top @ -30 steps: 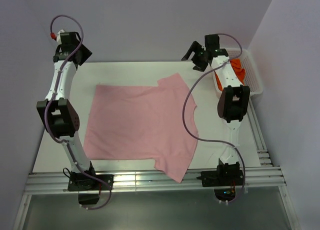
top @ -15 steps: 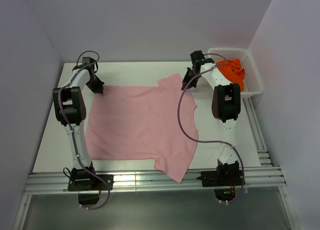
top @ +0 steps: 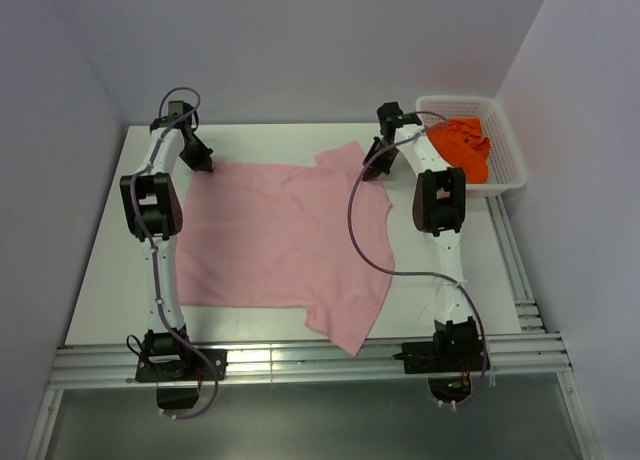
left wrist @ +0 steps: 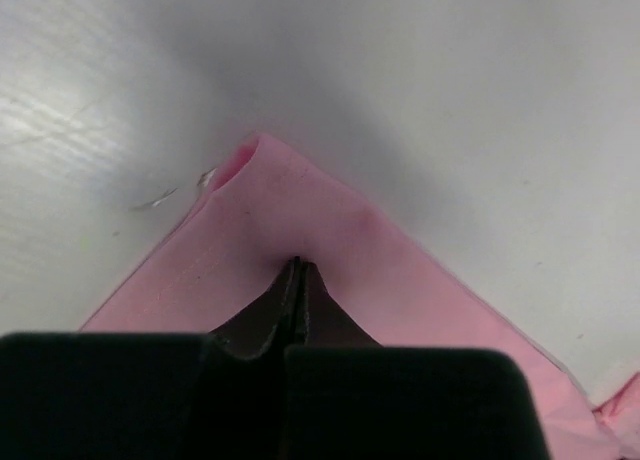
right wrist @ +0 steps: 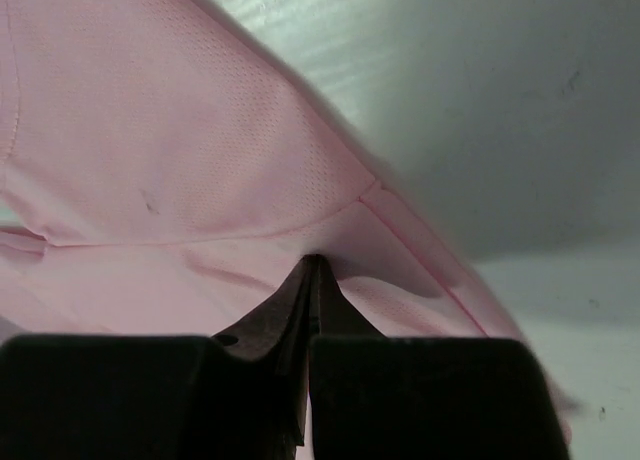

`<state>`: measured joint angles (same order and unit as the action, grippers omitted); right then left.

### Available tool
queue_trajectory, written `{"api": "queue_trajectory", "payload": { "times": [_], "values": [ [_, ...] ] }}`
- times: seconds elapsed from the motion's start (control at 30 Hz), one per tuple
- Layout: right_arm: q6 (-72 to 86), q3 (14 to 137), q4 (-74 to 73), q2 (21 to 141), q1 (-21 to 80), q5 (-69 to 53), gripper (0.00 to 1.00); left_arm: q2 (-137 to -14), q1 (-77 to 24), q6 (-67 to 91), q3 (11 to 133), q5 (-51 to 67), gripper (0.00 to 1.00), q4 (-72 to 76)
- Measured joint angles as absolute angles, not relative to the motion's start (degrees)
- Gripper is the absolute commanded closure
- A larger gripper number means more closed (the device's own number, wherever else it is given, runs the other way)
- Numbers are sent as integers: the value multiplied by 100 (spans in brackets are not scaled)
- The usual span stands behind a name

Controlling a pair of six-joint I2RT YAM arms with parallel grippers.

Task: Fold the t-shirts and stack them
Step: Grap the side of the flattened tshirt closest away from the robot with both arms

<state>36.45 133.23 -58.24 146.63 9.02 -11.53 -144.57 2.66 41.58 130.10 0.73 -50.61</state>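
Top external: shows pale pink t-shirt (top: 280, 240) spread flat across white table (top: 100, 270), near sleeve reaching the front edge. Finds left gripper (top: 200, 162) clamped tight on the shirt's far-left corner and right gripper (top: 372, 168) clamped tight on the far sleeve's edge. Leaves bare tabletop along the left side and the far edge. Places orange t-shirt (top: 460, 145) bunched in white basket (top: 508, 160), far right. Left wrist, right wrist: confirm pink cloth pinched between closed fingertips.

Bare desk (top: 110, 270) lies open down the left side and along the back wall (top: 300, 50). The pink t-shirt (top: 280, 240) covers the middle. The white basket (top: 512, 158) holding the orange t-shirt (top: 462, 145) blocks the far right corner.
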Motion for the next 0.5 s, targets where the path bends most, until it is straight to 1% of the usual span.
{"api": "queue_trajectory", "payload": {
  "times": [0.07, 0.17, 0.33, 0.37, 0.4, 0.43, 0.47, 0.5],
  "values": [
    [3767, 13541, -5804, 14803, 862, -1258, 100, -14645, 311, 4160, 13301, 287, 99, -5022],
    [3927, 13609, -5634, 14870, 764, -1509, 100, -14752, 410, 4158, 13395, 742, 97, -4827],
    [4112, 13688, -4858, 14934, 508, -1826, 100, -14890, 578, 4093, 13402, 1400, 82, -4075],
    [4174, 13708, -4587, 14934, 443, -1876, 100, -14916, 604, 4112, 13402, 1514, 77, -3876],
    [4233, 13758, -4340, 14934, 386, -1916, 99, -14942, 631, 4132, 13402, 1599, 62, -3695],
    [4276, 13799, -4040, 14934, 320, -1984, 92, -14953, 670, 4176, 13402, 1688, 51, -3520],
    [4353, 13861, -3754, 14934, 266, -2008, 65, -14958, 694, 4239, 13402, 1763, 41, -3339],
    [4427, 13915, -3507, 14934, 215, -2051, 31, -14958, 718, 4305, 13402, 1831, 24, -3170]
  ]
}}
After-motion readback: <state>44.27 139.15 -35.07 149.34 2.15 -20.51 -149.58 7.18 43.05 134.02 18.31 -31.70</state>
